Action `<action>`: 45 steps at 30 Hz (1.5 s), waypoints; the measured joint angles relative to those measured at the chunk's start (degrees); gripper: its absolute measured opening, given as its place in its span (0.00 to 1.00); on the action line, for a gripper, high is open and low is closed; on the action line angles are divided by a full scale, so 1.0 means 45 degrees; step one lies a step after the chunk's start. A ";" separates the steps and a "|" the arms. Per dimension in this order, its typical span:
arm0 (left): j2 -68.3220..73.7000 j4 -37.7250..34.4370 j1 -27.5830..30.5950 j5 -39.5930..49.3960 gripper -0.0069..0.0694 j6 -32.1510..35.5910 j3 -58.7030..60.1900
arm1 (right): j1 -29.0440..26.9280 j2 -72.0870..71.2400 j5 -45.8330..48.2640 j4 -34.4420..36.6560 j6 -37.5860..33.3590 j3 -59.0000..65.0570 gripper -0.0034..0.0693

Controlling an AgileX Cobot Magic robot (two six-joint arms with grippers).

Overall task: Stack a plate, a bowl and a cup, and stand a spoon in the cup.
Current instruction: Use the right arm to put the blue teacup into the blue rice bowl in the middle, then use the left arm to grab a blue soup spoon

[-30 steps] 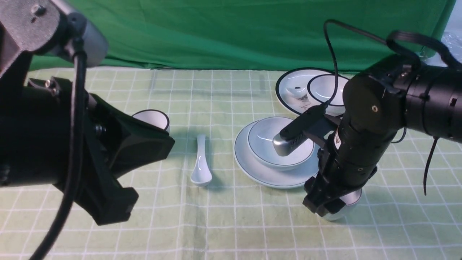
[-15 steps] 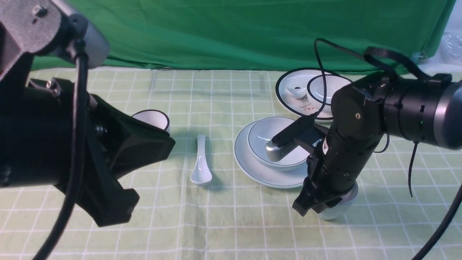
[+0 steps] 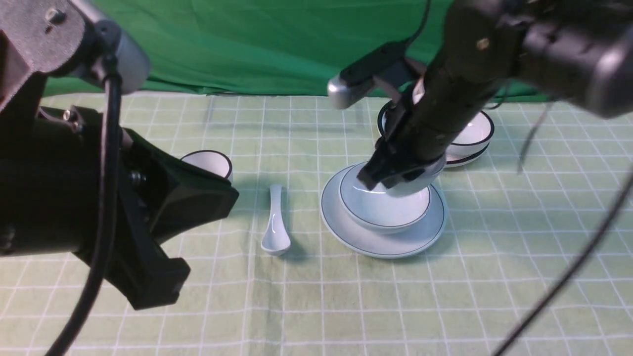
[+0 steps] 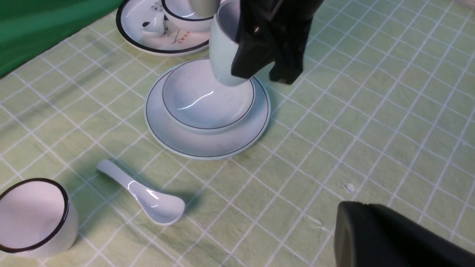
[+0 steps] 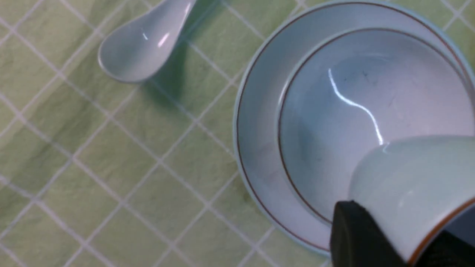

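The pale green checked tabletop (image 3: 316,306) is stretching back to a green curtain (image 3: 296,44) hanging at the far side. Right of centre, the bowl (image 3: 381,212) is sitting on the plate (image 3: 346,232). The right end effector (image 3: 391,175) is gripping the cup (image 3: 424,181) by its rim, holding it just over the bowl's far right edge; whether they are touching cannot be told. The spoon (image 3: 275,232) is lying left of the plate, a black-rimmed cup (image 3: 207,162) farther left. The left end effector (image 4: 386,233) is hanging closed at the near left.
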 joint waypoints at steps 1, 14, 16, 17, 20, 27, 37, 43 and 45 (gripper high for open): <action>0.0000 0.0000 0.0000 0.0000 0.12 0.0000 0.0000 | 0.0000 0.0600 0.0000 0.0067 -0.0065 -0.0237 0.17; 0.0000 0.0010 0.0000 0.0000 0.12 -0.0013 0.0000 | 0.0000 0.2330 -0.0315 0.0000 -0.0202 -0.0907 0.26; 0.0000 0.0010 0.0000 0.0000 0.12 -0.0013 0.0000 | 0.0000 0.2391 -0.0371 -0.0082 -0.0202 -0.0907 0.38; 0.0000 0.0010 0.0000 0.0000 0.12 -0.0013 0.0000 | 0.0000 0.2405 -0.0378 -0.0082 -0.0202 -0.0920 0.44; 0.0012 0.0010 0.0000 0.0000 0.12 -0.0013 0.0000 | 0.0000 0.2432 -0.0053 -0.0082 -0.0187 -0.1216 0.62; 0.1107 0.0492 0.0000 0.0000 0.12 -0.1682 -0.0024 | 0.0000 0.1102 0.2487 -0.0127 -0.0157 -0.2381 0.73; 0.6157 0.1104 0.0012 0.0459 0.12 -0.3381 -0.2014 | -0.0144 -0.5070 0.3158 -0.0668 0.0994 0.1415 0.17; 1.0118 0.3205 0.0274 0.1118 0.12 -0.6199 -0.4639 | -0.0144 -0.9365 0.1775 -0.0656 0.1280 0.5540 0.16; 1.1085 0.3762 0.0479 0.1496 0.14 -0.6727 -0.5398 | -0.0144 -1.0474 0.1436 -0.0656 0.1357 0.6442 0.16</action>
